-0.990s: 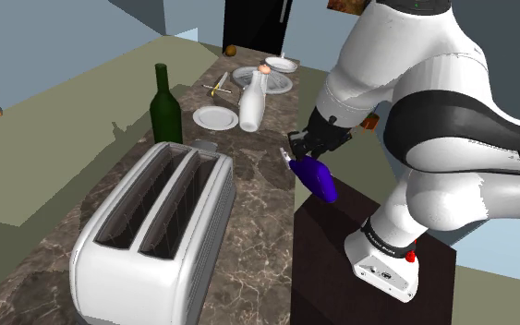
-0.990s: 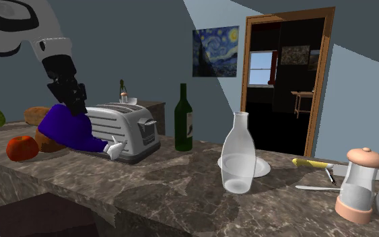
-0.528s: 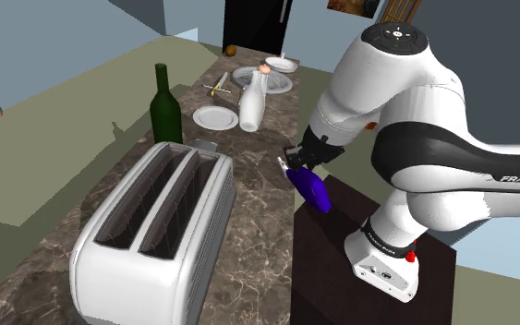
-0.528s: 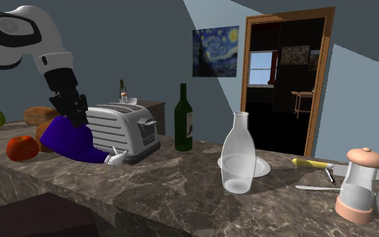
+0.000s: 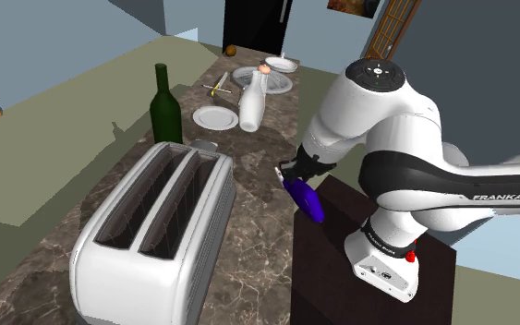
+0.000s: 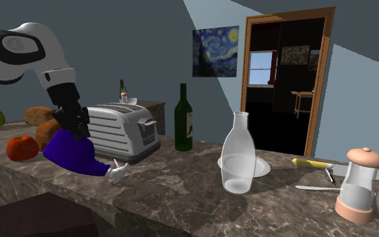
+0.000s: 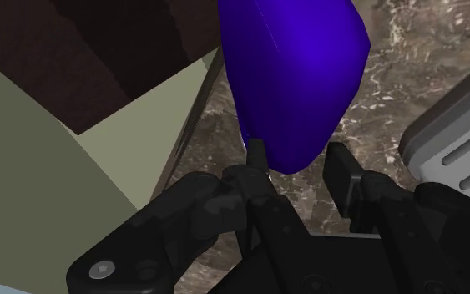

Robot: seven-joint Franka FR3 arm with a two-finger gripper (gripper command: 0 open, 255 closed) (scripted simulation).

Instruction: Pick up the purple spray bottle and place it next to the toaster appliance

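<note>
At the counter's edge nearest the dark box stand (image 5: 327,272), a purple spray bottle with a white trigger head (image 5: 306,197) hangs tilted. The black jaws are clenched on it, grasping the purple body between them. In the second exterior view, the white head sits low over the brown marbled stone counter (image 6: 181,192), just in front of the long slatted side of the silver two-slot toaster (image 6: 120,128). Whether the head touches the counter cannot be determined. The purple body projects outward past the counter's edge, toward the stand. A dark green glass wine bottle (image 5: 165,106) stands upright beyond the toaster's far end, apart from it.
</note>
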